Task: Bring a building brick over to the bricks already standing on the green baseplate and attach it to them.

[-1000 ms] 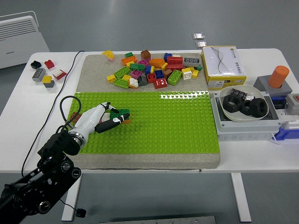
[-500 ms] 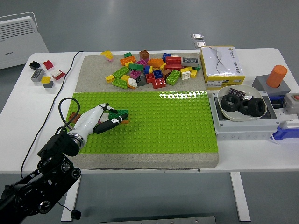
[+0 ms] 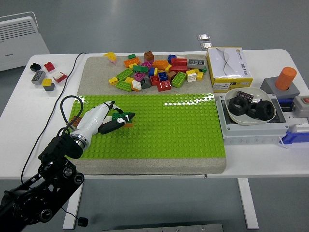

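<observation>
The green baseplate (image 3: 183,125) lies across the near half of a grey mat. My left hand (image 3: 115,122) reaches over its left part, fingers curled on a green brick (image 3: 123,116) just above or on the studs; whether it touches them is unclear. An orange brick shows under the green brick. A pile of loose coloured bricks (image 3: 157,75) lies on the mat beyond the baseplate. My right hand is out of view.
Several small bricks (image 3: 45,75) lie at the table's far left. A yellow-and-white box (image 3: 230,68), a grey tray holding a bowl of black rings (image 3: 251,108) and an orange cylinder (image 3: 287,78) stand on the right. A black cable (image 3: 65,104) loops by my left arm.
My left hand has shifted slightly up and right, while the green brick stayed in place. The small orange piece seen by the fingertips before still shows.
</observation>
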